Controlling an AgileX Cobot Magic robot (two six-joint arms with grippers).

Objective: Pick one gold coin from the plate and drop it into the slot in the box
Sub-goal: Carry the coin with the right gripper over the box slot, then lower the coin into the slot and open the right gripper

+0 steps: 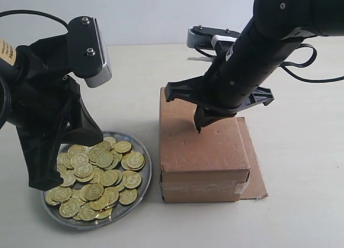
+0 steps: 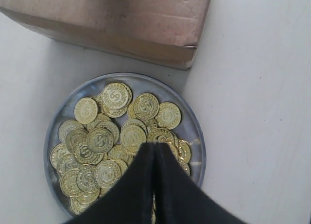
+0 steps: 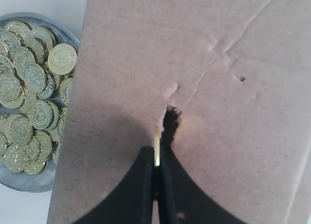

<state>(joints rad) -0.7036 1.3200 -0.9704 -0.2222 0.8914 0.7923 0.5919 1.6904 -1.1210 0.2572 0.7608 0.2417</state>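
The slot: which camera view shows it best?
Right wrist view: the slot shows as a dark ragged cut in the box top. Exterior view: the right end effector hides it. Left wrist view: only the box's edge.

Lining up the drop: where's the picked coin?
Right wrist view: the gold coin is pinched edge-on in the right gripper, just beside the slot in the box top.

In the exterior view the slot [image 3: 170,119] is hidden, apparently behind the right jaws.
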